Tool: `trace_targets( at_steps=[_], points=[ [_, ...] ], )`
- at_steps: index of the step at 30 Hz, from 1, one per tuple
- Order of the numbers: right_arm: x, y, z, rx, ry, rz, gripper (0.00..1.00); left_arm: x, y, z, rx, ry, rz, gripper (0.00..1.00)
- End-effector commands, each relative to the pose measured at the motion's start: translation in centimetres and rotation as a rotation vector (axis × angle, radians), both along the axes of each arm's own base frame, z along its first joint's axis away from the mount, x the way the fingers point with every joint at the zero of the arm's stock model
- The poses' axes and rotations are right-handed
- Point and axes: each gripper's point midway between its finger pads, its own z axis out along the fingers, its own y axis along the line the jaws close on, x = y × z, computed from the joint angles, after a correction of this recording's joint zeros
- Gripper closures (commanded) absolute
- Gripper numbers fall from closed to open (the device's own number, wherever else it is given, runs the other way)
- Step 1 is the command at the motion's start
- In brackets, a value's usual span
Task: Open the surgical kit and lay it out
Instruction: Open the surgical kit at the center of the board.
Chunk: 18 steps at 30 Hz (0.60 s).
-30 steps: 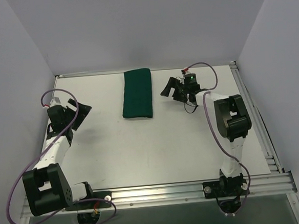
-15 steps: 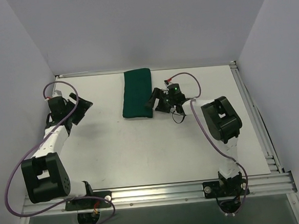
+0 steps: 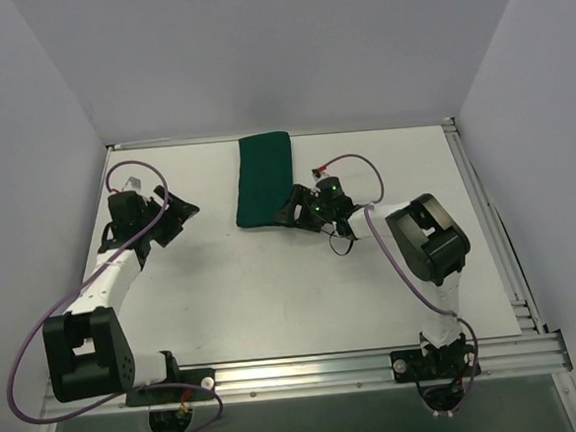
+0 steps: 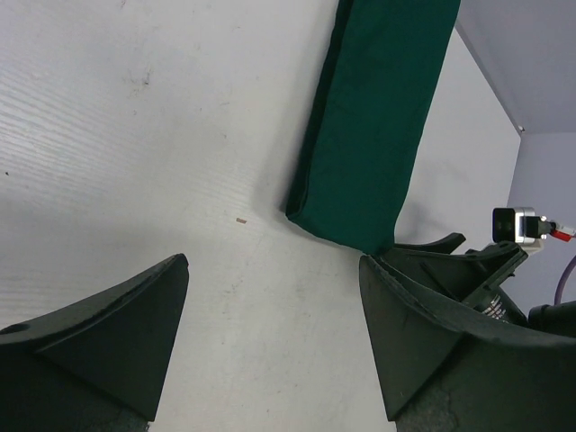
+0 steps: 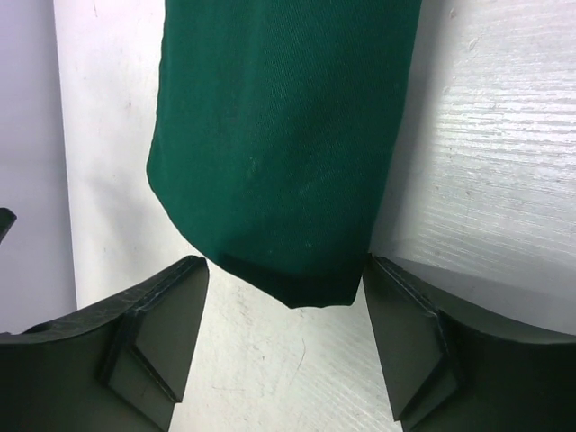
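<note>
Your wrap point(image 3: 264, 178) lies on the surface point(image 3: 274, 296) as a narrow, dark green, folded bundle. In the top view it sits toward 12 o'clock from the middle of the surface, its long side running from 12 to 6. It is closed, so you cannot see what is inside.

Your right end effector point(image 3: 289, 212) is at the wrap's near end, at about its 5 o'clock corner. It is released, with the jaws spread wide. In the right wrist view the rounded end of the wrap reaches into the gap between the two fingers point(image 5: 157, 346). The finger on the right of that view is just beside the cloth's edge; you cannot tell whether it touches.

Your left end effector point(image 3: 181, 214) is at about 8 o'clock from the wrap and apart from it. It is released too, jaws wide, with only bare surface between them. In the left wrist view the wrap runs off toward 1 o'clock, and the right end effector shows at its near corner, toward 3 o'clock.
</note>
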Motion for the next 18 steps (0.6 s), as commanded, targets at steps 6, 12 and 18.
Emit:
trace_targets(
  at_steps=[6,12,18],
  points=[
    [-0.3,-1.4,-0.9,-0.047,0.021,-0.072,0.35,-0.3,-0.5,1.7,0.017,-0.059,-0.047,0.15],
    [-0.1,-1.7,-1.6,-0.046,0.033,-0.064,0.47,-0.3,-0.7,1.4,0.024,-0.054,-0.071,0.19],
    [0.0,-1.6,-1.1,-0.027,0.023,-0.036,0.68,-0.2,-1.5,1.1,-0.003,-0.027,-0.115,0.26]
  ],
)
